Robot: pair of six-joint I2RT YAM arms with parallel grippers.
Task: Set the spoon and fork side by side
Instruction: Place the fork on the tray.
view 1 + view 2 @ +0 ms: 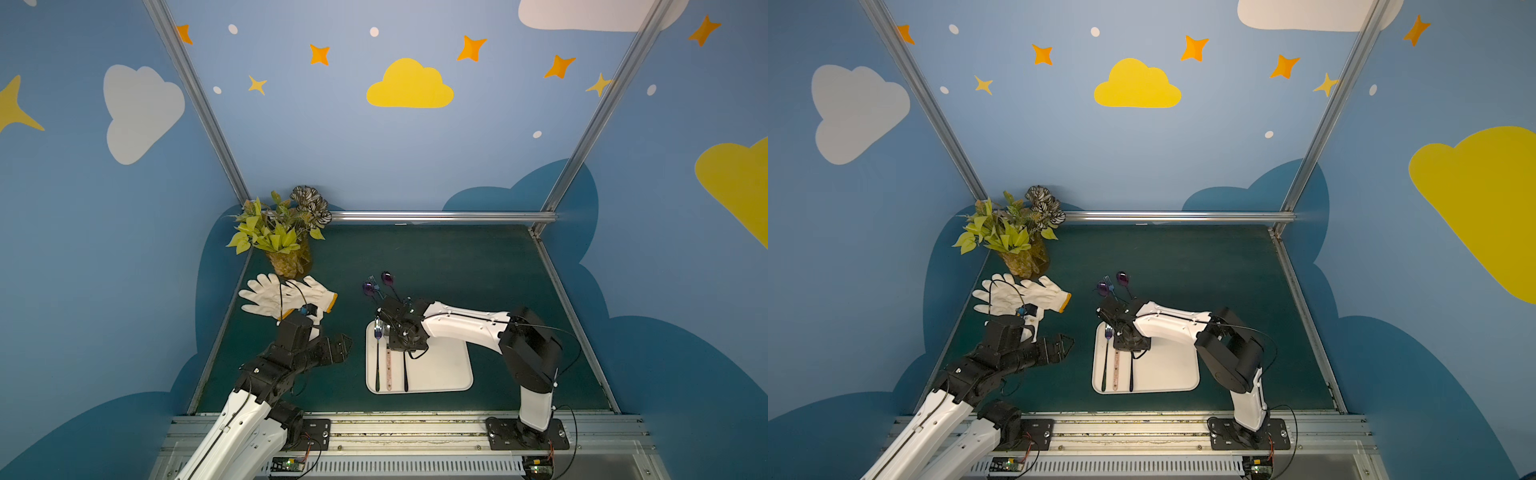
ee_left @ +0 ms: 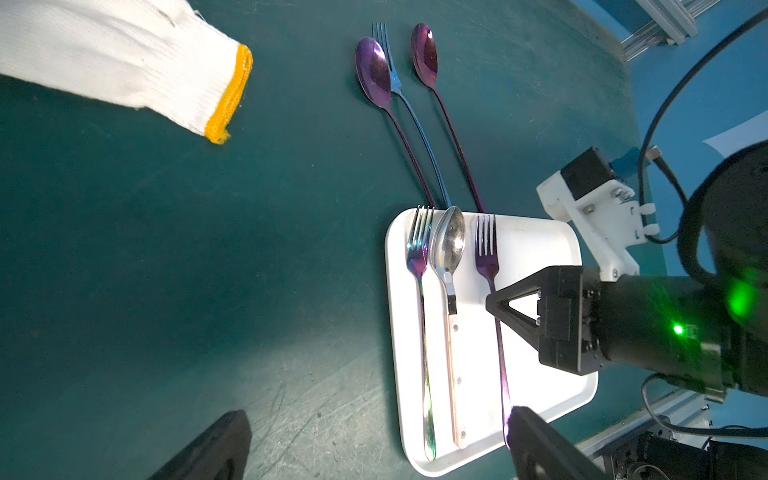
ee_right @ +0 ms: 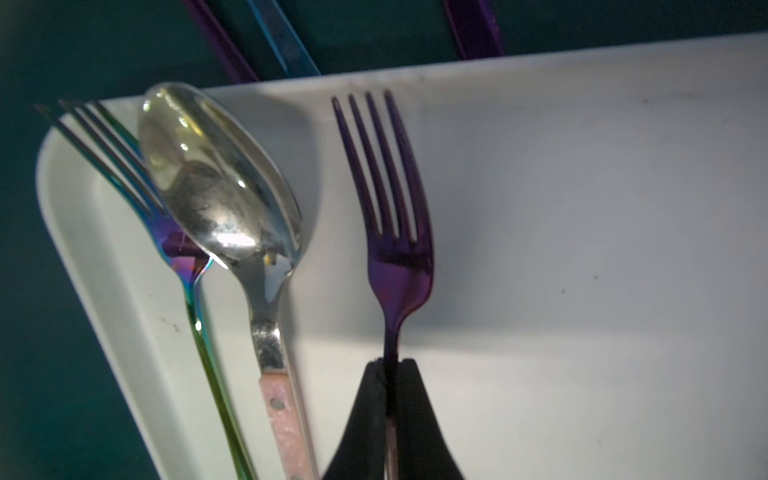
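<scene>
Fork: slim purple metal fork [image 3: 399,266], glossy, four tines.
Fork state: pinched at the neck of its handle, just behind the head, in the closed right hand [image 3: 390,365]; the tines point straight ahead of the hand.
Spoon: silver metal spoon with a pink riveted handle [image 3: 220,195], bowl facing up.
Spoon place: just beside the hand, on the side toward the left arm; roughly parallel to the fork and not touching it.
Support: both are over the white plastic tray [image 2: 536,249], heads near its far rim.

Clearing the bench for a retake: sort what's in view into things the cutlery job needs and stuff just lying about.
Job: purple fork, clamped in the right end effector; silver spoon; rainbow fork; white tray; probably the purple spoons and blue fork on the mat.
Lying about: white gloves; potted plant.
</scene>
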